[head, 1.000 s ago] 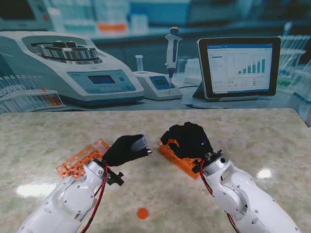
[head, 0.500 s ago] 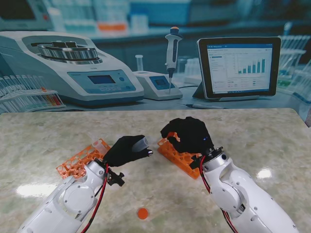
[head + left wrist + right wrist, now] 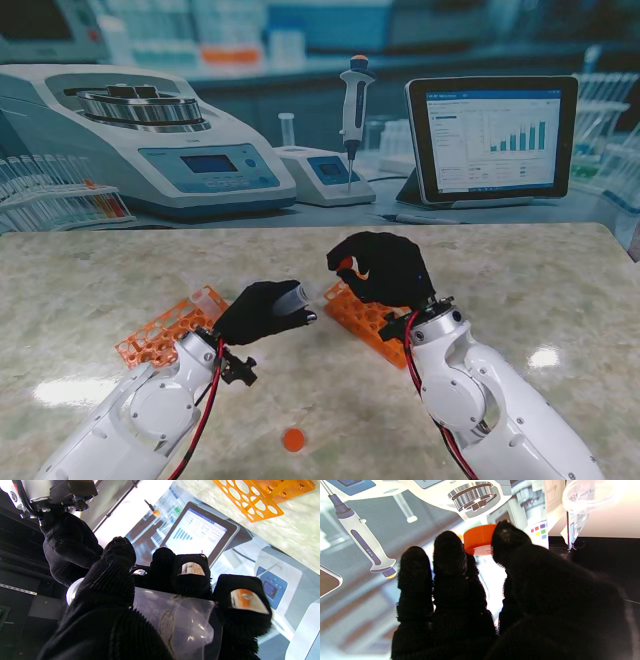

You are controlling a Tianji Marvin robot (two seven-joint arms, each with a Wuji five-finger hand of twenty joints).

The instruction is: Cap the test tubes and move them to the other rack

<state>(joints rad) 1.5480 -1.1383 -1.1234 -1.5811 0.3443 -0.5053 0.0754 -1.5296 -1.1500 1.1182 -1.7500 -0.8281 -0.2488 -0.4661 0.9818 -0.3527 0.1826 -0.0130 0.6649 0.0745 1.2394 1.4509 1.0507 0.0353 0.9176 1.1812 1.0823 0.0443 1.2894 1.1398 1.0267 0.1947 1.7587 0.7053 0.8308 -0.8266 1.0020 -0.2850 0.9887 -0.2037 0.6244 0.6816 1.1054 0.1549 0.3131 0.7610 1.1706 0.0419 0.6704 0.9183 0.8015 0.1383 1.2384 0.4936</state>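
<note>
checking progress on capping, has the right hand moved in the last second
Yes. The right hand, holding an orange cap, has lifted off the right rack, moving farther from me and slightly left toward the tube.

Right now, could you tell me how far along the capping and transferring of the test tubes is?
Nothing looks finished: neither orange rack, left or right, visibly holds a capped tube. In hand: the left hand grips a clear plastic test tube, open and uncapped, while the right hand pinches a small orange cap apart from it. Left: capping, racking; another orange cap lies loose on the table.
</note>
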